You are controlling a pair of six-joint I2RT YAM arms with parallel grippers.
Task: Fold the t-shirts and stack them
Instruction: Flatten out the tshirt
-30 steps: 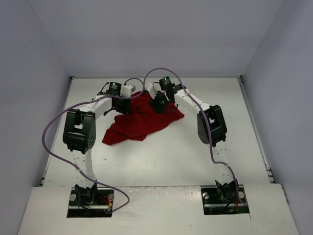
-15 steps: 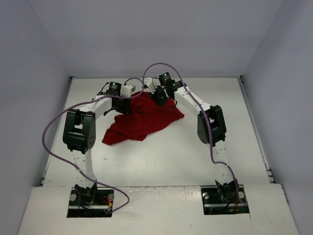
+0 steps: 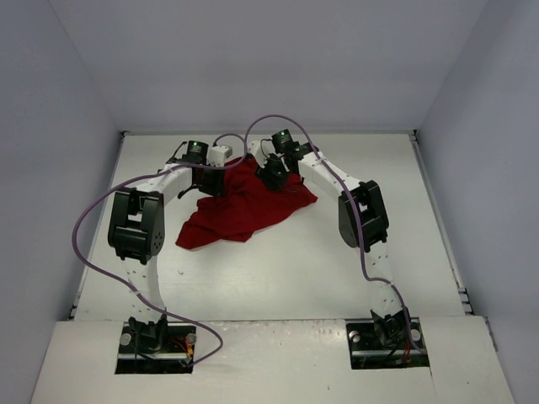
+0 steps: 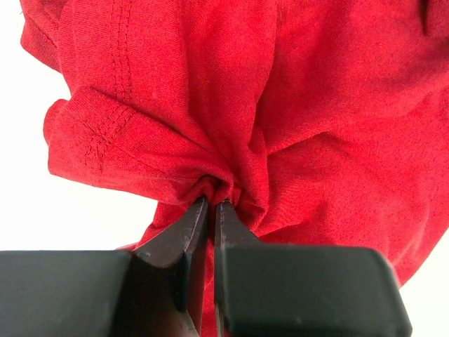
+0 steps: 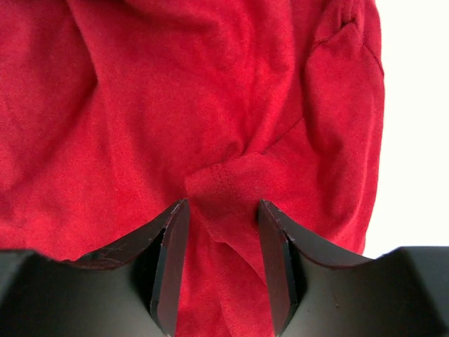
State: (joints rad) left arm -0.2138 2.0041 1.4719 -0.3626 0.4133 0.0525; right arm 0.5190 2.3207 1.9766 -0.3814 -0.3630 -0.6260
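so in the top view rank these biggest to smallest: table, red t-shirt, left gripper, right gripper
1. table
2. t-shirt
3. left gripper and right gripper: they look about the same size, so I can't rank them

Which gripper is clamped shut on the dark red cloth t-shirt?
The left gripper: its jaws pinch a bunched fold of the dark red cloth t-shirt, while the right gripper has its jaws apart around a hemmed fold.
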